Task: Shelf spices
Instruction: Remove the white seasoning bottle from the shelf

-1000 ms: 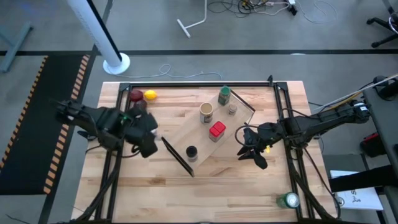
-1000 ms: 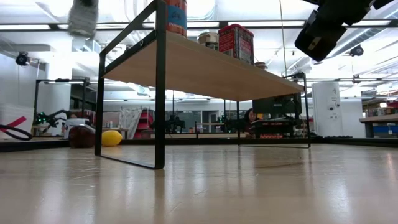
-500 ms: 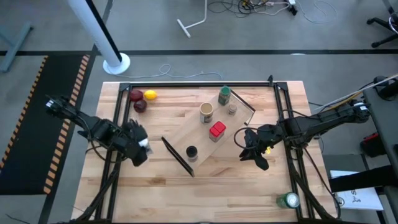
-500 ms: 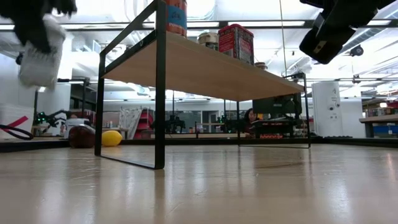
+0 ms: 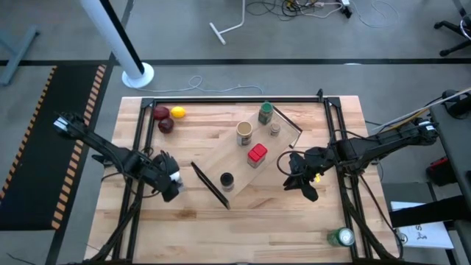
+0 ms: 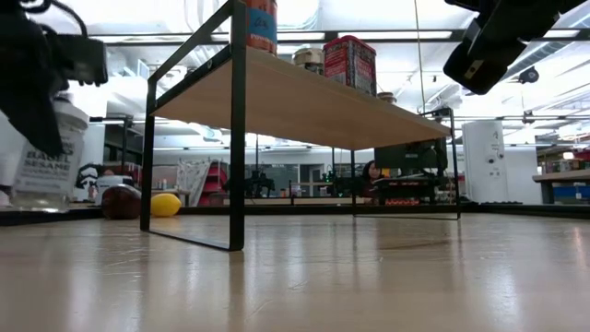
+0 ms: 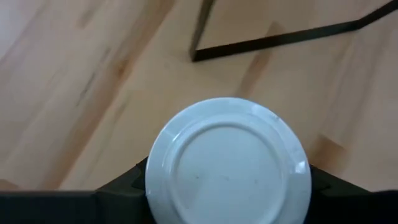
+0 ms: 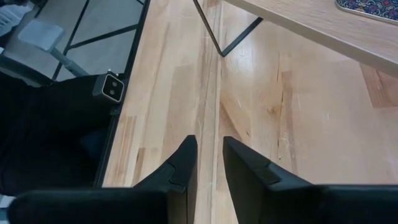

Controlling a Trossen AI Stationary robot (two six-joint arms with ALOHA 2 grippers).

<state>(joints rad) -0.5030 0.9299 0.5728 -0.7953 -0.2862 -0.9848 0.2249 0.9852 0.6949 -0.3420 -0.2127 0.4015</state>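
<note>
The shelf (image 5: 234,159) stands slantwise mid-table on its black end rails. On it stand the green-lidded jar (image 5: 265,112), the tan jar (image 5: 244,133), the tiny grey-lidded jar (image 5: 274,129), the red boxy jar (image 5: 257,154) and the black-lidded jar (image 5: 227,179). My left gripper (image 5: 168,182), left of the shelf, is shut on the white-lidded jar (image 6: 41,152). My right gripper (image 5: 298,178) hovers right of the shelf, its fingers a narrow gap apart. My left gripper pinches the white-lidded jar between its two fingers (image 7: 121,185), just under the white lid (image 7: 229,162). The fingers come from above, pointing down. The jar is upright, its lower end close to the tabletop; whether it stands on the wood I cannot tell.
Two red fruits (image 5: 165,119) and a yellow one (image 5: 178,112) lie at the far left of the table. A green can (image 5: 342,237) stands at the near right corner. Black frame rails (image 5: 138,147) run along the table's sides. Bare wood lies near the shelf's front.
My left gripper has carried the white-lidded jar down from shelf-top height to near the tabletop, drifting toward the table's near edge. It has stayed shut on the jar.
</note>
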